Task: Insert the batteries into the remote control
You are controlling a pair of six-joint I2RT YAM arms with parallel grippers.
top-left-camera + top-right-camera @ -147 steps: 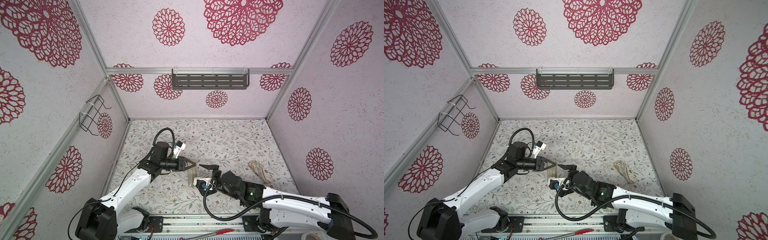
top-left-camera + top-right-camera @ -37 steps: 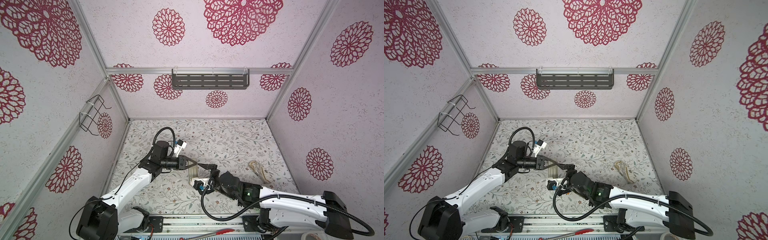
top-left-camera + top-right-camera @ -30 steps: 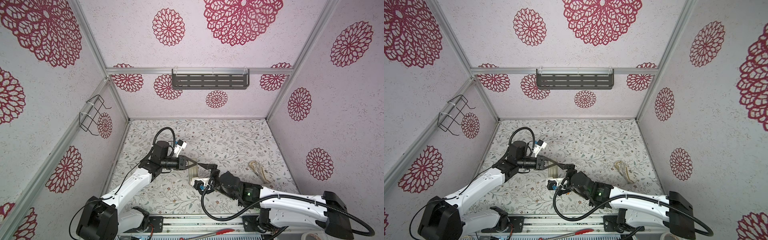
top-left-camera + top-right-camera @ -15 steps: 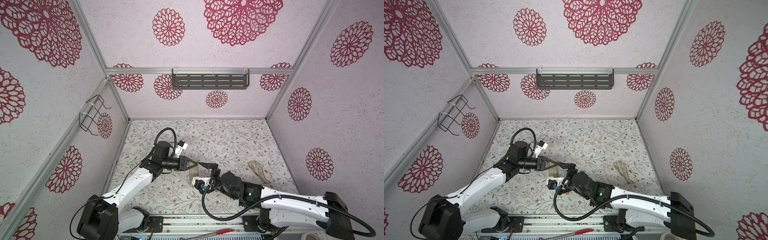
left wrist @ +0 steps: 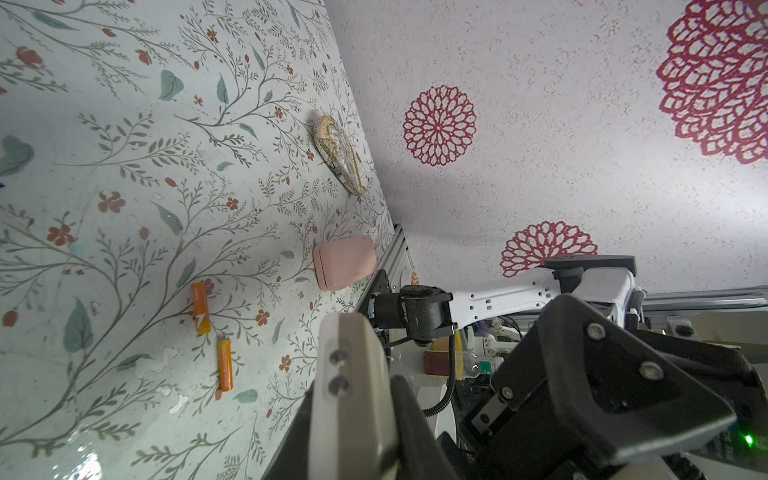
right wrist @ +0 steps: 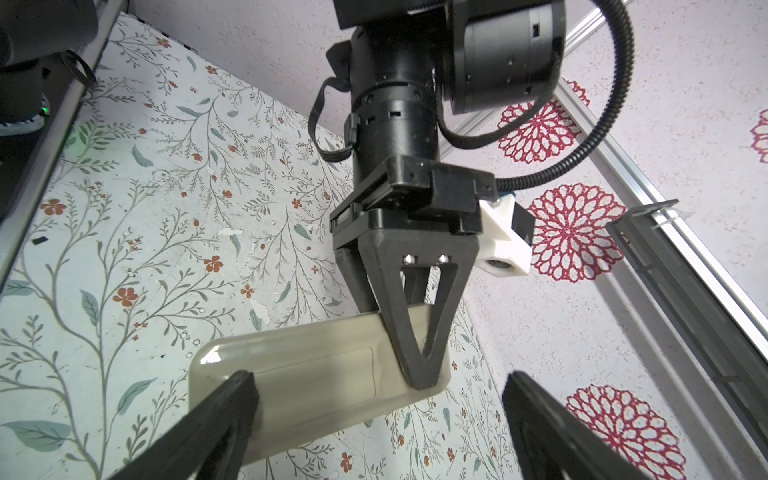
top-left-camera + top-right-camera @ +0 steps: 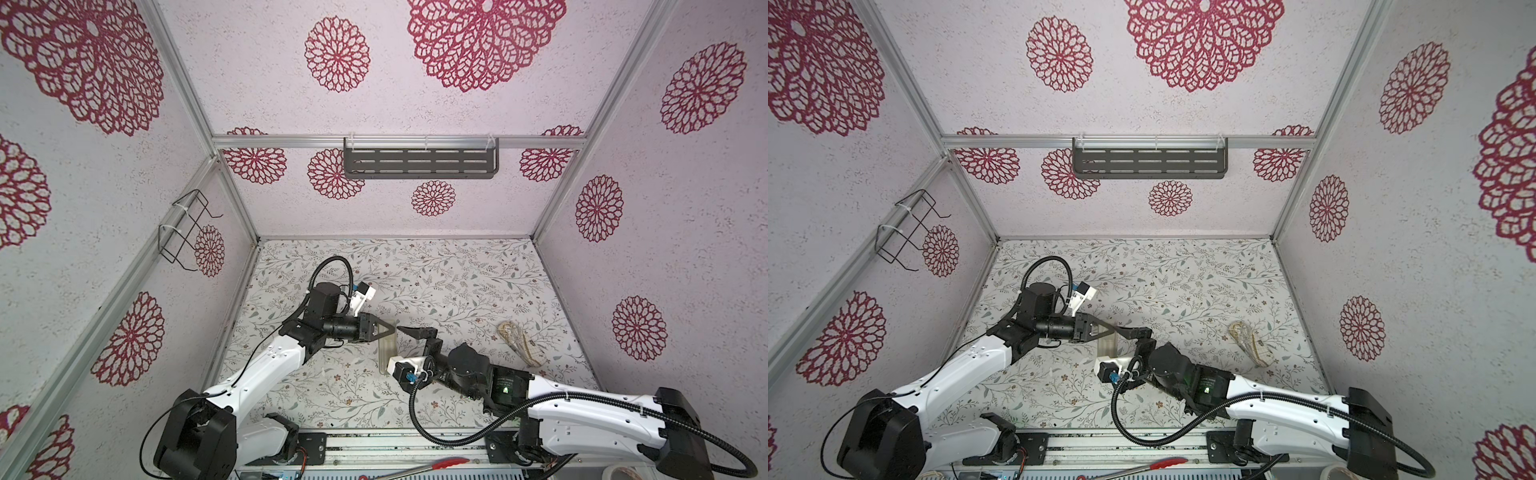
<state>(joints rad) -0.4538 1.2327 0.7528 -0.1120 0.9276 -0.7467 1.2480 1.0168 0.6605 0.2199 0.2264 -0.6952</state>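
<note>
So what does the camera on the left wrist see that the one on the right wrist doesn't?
Only the left wrist view shows the batteries, two orange cylinders lying loose on the table, and a pink case past them. Only the right wrist view shows the broad plain back of the remote control and a grey shelf on the wall. Both show the remote control held by the left gripper and the floral table.

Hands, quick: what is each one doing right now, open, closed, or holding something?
Left hand: closed on one end of the remote control.
Right hand: open, gripping nothing.
</note>
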